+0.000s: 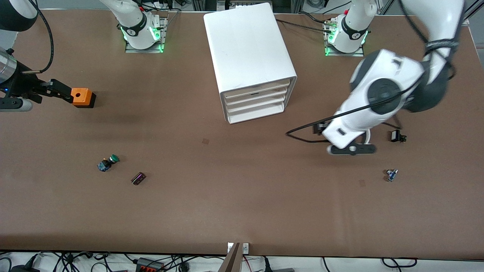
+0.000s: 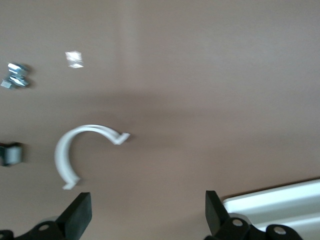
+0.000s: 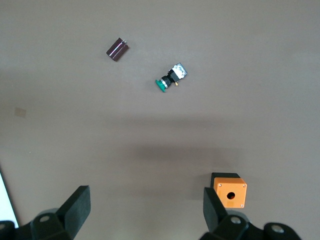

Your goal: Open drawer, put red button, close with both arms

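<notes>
A brown table [image 1: 242, 211] with a white drawer unit [image 1: 249, 49] standing midway between the two arm bases; its four drawer fronts face the front camera and all look shut.

The left gripper [image 2: 147, 220] hangs over the table toward the left arm's end, between the drawer unit and a white curved clip [image 2: 62, 157]; its fingers [image 2: 80, 215] stand wide apart and hold nothing; in the front view the arm's own white body hides it. The clip lies flat on the table, partly covered by the arm in the front view. Just beside the clip, toward the left arm's end, lies a small black part [image 1: 396, 136]; a small blue and silver part [image 1: 391, 174] lies nearer to the front camera than that.

The right gripper [image 1: 62, 92] waits at the right arm's end of the table, its fingers [image 3: 77, 207] also spread apart and empty; an orange box [image 1: 82, 97] with a round hole in its top sits on the table well below the fingers, not touching them.

Nearer to the front camera than the orange box lies a green-capped button [image 1: 109, 163] on its side; a small dark purple component [image 1: 138, 178] lies near it.

The red button cannot be made out in any view, so its place cannot be told.
</notes>
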You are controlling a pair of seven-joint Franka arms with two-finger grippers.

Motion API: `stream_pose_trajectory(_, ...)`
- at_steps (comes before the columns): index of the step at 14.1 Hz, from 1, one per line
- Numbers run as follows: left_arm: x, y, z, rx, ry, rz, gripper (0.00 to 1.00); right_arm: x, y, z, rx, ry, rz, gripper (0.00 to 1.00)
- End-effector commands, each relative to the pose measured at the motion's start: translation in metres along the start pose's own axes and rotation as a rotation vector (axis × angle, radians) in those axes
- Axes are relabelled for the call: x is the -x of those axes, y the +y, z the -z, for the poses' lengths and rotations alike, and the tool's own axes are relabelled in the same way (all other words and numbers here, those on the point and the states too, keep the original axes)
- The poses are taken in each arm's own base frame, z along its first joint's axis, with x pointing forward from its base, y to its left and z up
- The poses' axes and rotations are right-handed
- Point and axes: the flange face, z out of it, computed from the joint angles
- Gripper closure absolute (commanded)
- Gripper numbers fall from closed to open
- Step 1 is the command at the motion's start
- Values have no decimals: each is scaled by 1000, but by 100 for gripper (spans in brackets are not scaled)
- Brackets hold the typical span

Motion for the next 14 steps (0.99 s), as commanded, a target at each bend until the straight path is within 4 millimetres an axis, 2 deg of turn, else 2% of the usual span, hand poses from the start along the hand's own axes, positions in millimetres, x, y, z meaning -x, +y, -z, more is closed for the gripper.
stream_pose_trajectory(1, 32, -26, 56, -54, 45, -119, 0, 3, -11, 1, 20, 15, 24, 0)
stream_pose_trajectory(3, 45, -66, 80, -6, 37, -90, 0, 3, -14, 0, 23, 15, 29, 0)
stream_pose_trajectory(6, 65, -120, 90, 50, 57, -161, 0, 3, -11, 2, 23, 19, 23, 0)
stream_pose_trajectory(8, 83, -140, 99, 46, 92, -181, 0, 3, -11, 3, 21, 25, 23, 0)
stream_pose_trajectory(11, 102, -154, 107, 41, 170, -139, 0, 3, -7, 4, 21, 27, 17, 0)
stream_pose_trajectory(14, 99, -162, 106, 42, 166, -126, 0, 4, -4, 6, 21, 29, 23, 0)
